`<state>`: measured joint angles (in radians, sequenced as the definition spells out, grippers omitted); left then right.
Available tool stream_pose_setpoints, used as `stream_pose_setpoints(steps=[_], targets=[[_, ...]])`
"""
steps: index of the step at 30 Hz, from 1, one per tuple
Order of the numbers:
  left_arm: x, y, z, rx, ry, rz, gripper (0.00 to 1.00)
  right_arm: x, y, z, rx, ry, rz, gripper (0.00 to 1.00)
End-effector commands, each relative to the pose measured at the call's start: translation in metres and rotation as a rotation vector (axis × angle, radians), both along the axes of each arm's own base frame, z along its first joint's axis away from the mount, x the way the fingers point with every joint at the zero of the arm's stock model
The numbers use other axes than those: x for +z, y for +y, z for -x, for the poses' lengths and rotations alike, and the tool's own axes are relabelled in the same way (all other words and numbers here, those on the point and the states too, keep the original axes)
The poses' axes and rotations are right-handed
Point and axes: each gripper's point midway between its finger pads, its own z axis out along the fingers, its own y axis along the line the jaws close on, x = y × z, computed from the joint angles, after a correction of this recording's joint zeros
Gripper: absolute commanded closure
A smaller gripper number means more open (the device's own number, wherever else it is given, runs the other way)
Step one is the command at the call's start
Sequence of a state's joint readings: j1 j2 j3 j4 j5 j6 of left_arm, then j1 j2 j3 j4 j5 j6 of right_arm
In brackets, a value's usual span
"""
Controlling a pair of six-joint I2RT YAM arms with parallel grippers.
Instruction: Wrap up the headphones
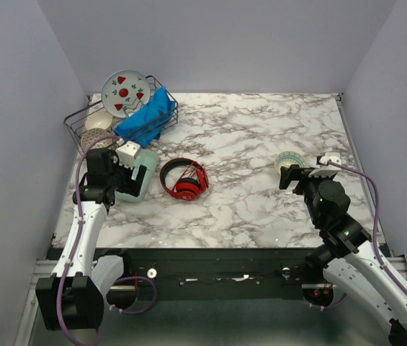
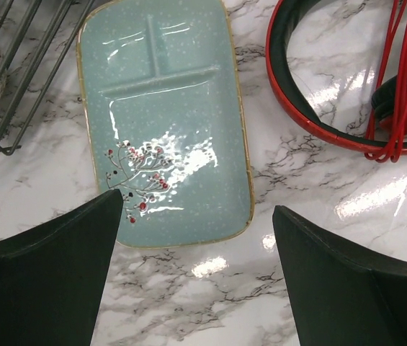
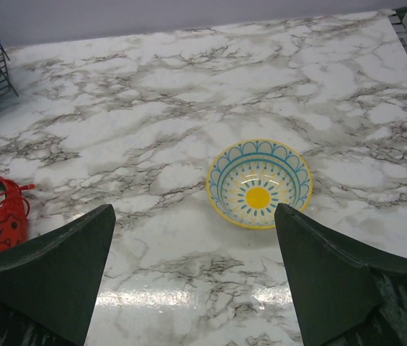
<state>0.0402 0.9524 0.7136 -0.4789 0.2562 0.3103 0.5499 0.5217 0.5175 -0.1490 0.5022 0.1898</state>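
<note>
My left hand [image 2: 197, 209] hangs with its two fingers spread wide and nothing between them, over the lower end of a pale green divided tray [image 2: 167, 108]. The tray lies flat on the marble worktop [image 1: 261, 144] and has a painted sprig of red berries [image 2: 142, 169] near its lower left corner.

The headphones [image 1: 184, 180] lie on the worktop left of centre in the overhead view, just right of the tray and not touching it. In my left wrist view they fill the upper right corner. The red headband [image 2: 289, 94] with its black lining curves round, and the thin red cable [image 2: 397, 79] runs in several strands over an ear cup.

My right hand [image 3: 194, 209] is spread open and empty too, above the worktop at the right of the overhead view. A small bowl [image 3: 258, 182] with blue arches and a yellow centre sits just beyond it. At the left edge of my right wrist view a red ear cup [image 3: 1, 223] shows a raised mark, too small for me to read.

A wire rack [image 1: 73, 128] in the upper left of the overhead view holds a plate [image 1: 125, 92] with red shapes, a blue cloth [image 1: 145, 119] and pale bowls [image 1: 99, 119].
</note>
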Motion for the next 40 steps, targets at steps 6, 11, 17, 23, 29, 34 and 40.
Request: stream_pose_setpoints(steps=[6,11,17,23,29,34,40], targets=[[0.004,-0.007,0.011,-0.041,-0.042,0.021,0.01,0.004,0.003,-0.003,0.011,-0.016,-0.009,0.0],[0.005,-0.004,0.01,-0.017,-0.053,0.016,0.01,0.005,0.003,-0.002,0.013,-0.021,-0.011,0.0],[0.006,-0.001,0.008,0.013,-0.059,0.015,0.01,0.005,0.002,-0.001,0.013,-0.025,-0.014,0.0],[0.006,0.003,0.007,0.034,-0.062,0.011,0.01,0.005,0.003,-0.002,0.016,-0.024,-0.013,0.0],[0.006,0.004,0.007,0.04,-0.065,0.008,0.01,0.005,0.003,-0.001,0.016,-0.025,-0.014,0.0],[0.006,0.004,0.007,0.042,-0.067,0.005,0.01,0.004,0.003,-0.001,0.016,-0.024,-0.013,0.0],[0.005,0.009,0.007,0.059,-0.064,-0.017,0.01,0.004,0.003,-0.002,0.012,-0.022,-0.014,0.0]])
